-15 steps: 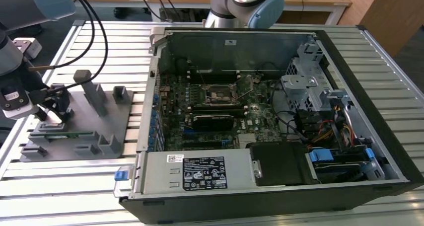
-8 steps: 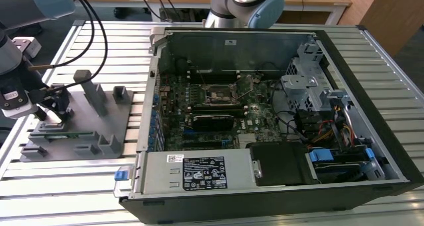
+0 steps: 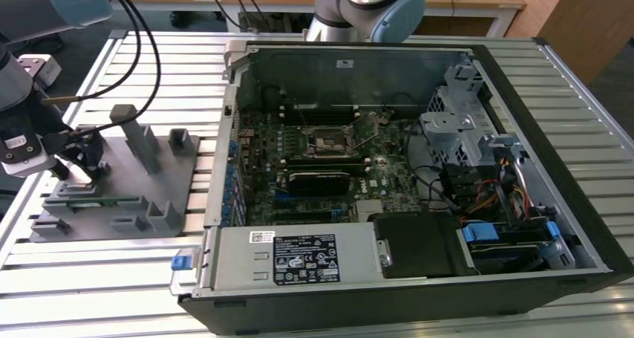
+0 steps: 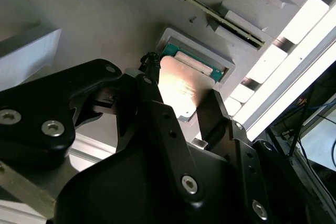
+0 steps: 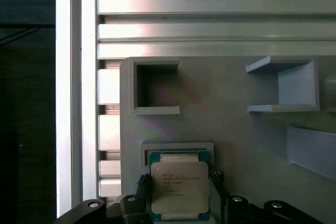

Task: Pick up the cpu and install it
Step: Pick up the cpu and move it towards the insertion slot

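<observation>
The cpu (image 5: 180, 187) is a silvery square plate on a green board, lying at a shallow pocket of the grey fixture (image 5: 231, 124). In both wrist views my gripper (image 5: 180, 181) straddles it, with one black finger (image 5: 142, 184) against one edge and the other against the opposite edge. The second wrist view shows the shiny cpu (image 4: 181, 90) between the same fingers of the gripper (image 4: 181, 87). In the exterior view the gripper (image 3: 87, 171) is low over the fixture (image 3: 119, 182) on the exterior view's left. The motherboard's square socket (image 3: 330, 141) sits inside the open computer case (image 3: 554, 130).
A long green memory stick (image 3: 94, 201) lies in a slot on the fixture, close to the gripper. Grey upright blocks (image 3: 134, 134) rise from the fixture. The slatted aluminium table (image 3: 99, 278) carries both fixture and case. Drive bays and cables (image 3: 476, 182) fill the case's right side.
</observation>
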